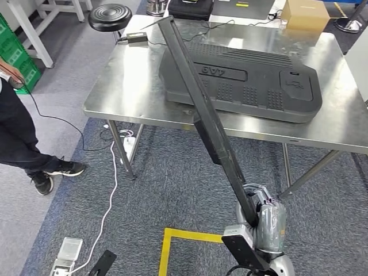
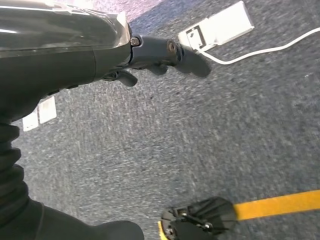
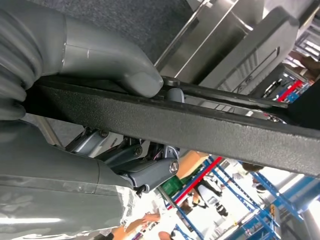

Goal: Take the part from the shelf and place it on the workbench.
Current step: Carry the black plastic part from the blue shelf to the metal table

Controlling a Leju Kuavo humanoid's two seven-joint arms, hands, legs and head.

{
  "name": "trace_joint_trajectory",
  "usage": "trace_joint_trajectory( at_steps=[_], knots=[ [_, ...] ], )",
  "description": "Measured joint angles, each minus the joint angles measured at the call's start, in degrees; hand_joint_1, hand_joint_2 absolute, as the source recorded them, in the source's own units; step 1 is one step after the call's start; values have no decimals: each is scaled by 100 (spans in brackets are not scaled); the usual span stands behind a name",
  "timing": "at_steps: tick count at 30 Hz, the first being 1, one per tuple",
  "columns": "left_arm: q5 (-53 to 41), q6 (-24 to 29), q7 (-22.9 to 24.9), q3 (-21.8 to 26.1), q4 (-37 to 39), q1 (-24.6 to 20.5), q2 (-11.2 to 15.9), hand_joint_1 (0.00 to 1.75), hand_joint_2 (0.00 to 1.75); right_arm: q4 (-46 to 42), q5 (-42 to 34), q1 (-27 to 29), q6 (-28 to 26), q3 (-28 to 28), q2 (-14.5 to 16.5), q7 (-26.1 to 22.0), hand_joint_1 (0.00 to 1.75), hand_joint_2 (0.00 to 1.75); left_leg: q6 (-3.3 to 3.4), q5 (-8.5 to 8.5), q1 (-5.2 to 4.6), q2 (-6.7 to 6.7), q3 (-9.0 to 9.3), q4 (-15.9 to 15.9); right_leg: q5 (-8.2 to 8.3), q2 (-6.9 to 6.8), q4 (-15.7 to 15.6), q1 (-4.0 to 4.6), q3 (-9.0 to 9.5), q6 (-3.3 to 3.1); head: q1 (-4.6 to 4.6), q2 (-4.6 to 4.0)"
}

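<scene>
1. The right robot hand (image 1: 265,221) grips a long black bar (image 1: 204,109) near its lower end; in the right wrist view the thumb (image 3: 113,65) lies along one side of the bar (image 3: 196,127) and the darker fingers (image 3: 151,170) wrap the other.
2. The bar slants up from the hand, crosses the table's (image 1: 130,86) near edge and reaches over its top toward the far edge.
3. A large black moulded cover (image 1: 260,80) lies flat on the table, in the middle, with the bar passing over its left end.
4. A cardboard box (image 1: 306,14) sits at the table's far right corner; whether anything is in it cannot be told.
5. A small black adapter (image 1: 135,38) lies at the far left corner.
6. The left robot hand (image 2: 166,52) hangs over grey carpet (image 2: 226,125), its fingers stretched out and holding nothing.
7. On the floor lie a white power strip (image 1: 65,253) with its white cable (image 1: 108,201) and a yellow tape line (image 1: 191,236).
8. A person's legs (image 1: 26,144) stand left of the table, beside green crates (image 1: 17,57).
</scene>
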Motion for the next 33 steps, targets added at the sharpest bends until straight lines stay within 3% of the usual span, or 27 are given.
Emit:
trace_joint_trajectory(
  at_steps=[1, 3, 4, 7, 8, 9, 10, 13, 14, 16, 19, 20, 22, 23, 24, 25, 28, 30, 33],
  knots=[
    [0, 4, 2, 1, 0, -1, 1, 0, 175, 0, 1, 2, 0, 0, -1, 1, 175, 175, 28, 106, 0, -24, 130, -294, -3, 32, 12, 0, -6, 51, 0, 0],
    [0, 4, 5, 2, 0, -7, 2, 0, 175, 0, 2, 6, 0, -1, -2, 2, 175, 175, 106, 125, 0, -5, 130, -299, -64, -3, 68, -18, -24, 105, 2, 0],
    [0, 4, 4, 3, 0, -12, 1, 0, 175, 0, 2, 2, 0, -1, -3, 1, 175, 175, 144, 135, 4, 8, 132, -309, -173, -35, 219, -22, -83, 130, 9, 0],
    [0, 3, 3, 2, 0, -9, 0, 0, 175, 2, 2, 0, 0, 1, -3, 0, 175, 175, 205, 134, -14, 57, 131, -313, -700, -97, 1277, -25, -549, 172, 21, 0],
    [0, 3, 4, 3, 0, -5, 1, 0, 175, 3, 2, 4, 0, 1, -3, 0, 175, 175, 213, 132, -29, 74, 132, -312, -786, -100, 1571, -24, -686, 170, 21, 0],
    [0, 3, 4, 3, 0, -4, 1, 0, 175, 4, 2, 6, 0, -1, -3, 1, 175, 175, 220, 129, -45, 86, 136, -311, -759, -103, 1662, -19, -730, 156, 20, 0],
    [0, 3, 4, 4, 0, -5, 1, 0, 175, 4, 1, 7, 0, -2, -3, 1, 175, 175, 226, 126, -64, 94, 146, -312, -613, -109, 1497, -7, -654, 125, 20, 0],
    [0, 3, 3, 4, 0, -14, -8, 0, 175, 1, -1, -3, 0, -2, -3, 1, 175, 175, 234, 113, -106, 114, 168, -315, -72, -221, 363, 88, -126, -56, 10, 0],
    [0, 3, 3, 4, 0, -15, -11, 0, 175, -3, -1, -6, 0, -1, -3, 1, 175, 175, 226, 113, -108, 124, 160, -315, -10, -259, 139, 122, -32, -103, 8, 0],
    [0, 1, 3, 3, 1, -8, -19, 0, 175, -8, -1, -5, 0, -2, -5, 1, 175, 175, 191, 120, -105, 159, 143, -325, -4, -264, 17, 156, -9, -139, 5, 0],
    [0, 3, 3, 2, 2, -10, -28, 0, 175, -14, 1, -7, -1, -1, -4, 1, 175, 175, 111, -10, -104, 161, 114, -223, 51, -215, -129, 94, 43, -168, 1, 0],
    [0, 5, 3, 2, 2, -13, -27, 0, 175, -16, 1, -10, -1, 1, -2, 1, 175, 175, 86, -153, -98, 138, 29, -13, 72, -204, -170, 71, 63, -175, -4, 0],
    [0, 5, 3, 2, 2, -9, -23, 0, 175, -15, 0, -9, -2, 1, 1, 1, 175, 175, 39, -511, -76, 104, -292, 711, 80, -175, -179, 69, 65, -184, -8, 0],
    [0, 4, 4, 2, 2, -3, -21, 0, 175, -13, -1, -4, -1, 1, 2, 1, 175, 175, 19, -623, -63, 101, -449, 1046, 80, -156, -177, 67, 65, -184, -8, 0],
    [0, 1, 4, 2, 2, 3, -18, 0, 175, -11, 0, 0, -1, 1, 2, 1, 175, 175, 2, -629, -51, 101, -532, 1213, 78, -134, -175, 64, 69, -181, -7, 0],
    [-1, -9, 4, 2, 2, 5, -16, 0, 175, -8, 1, 1, -1, 2, 2, 1, 175, 175, -12, -516, -37, 100, -509, 1148, 74, -108, -170, 59, 76, -174, -7, 0],
    [-10, -43, -9, 1, 2, -1, -10, 0, 175, -4, 0, -2, 0, 4, 2, 1, 175, 175, -54, 59, 17, 29, -30, 82, 24, -24, -100, 39, 89, -94, -12, 0],
    [-16, -53, -17, -1, 2, -4, -9, 0, 175, -4, -2, -3, 0, 5, 1, 1, 175, 175, -30, 143, 19, -40, 125, -277, 4, 24, -42, 46, 48, -23, -18, 0],
    [-21, -62, -26, -1, 2, -6, -8, 0, 175, -2, 1, 8, 0, 3, -2, 1, 175, 175, 87, 136, 0, -26, 118, -296, -17, 34, -6, 30, 14, 49, -16, 0]
  ],
)
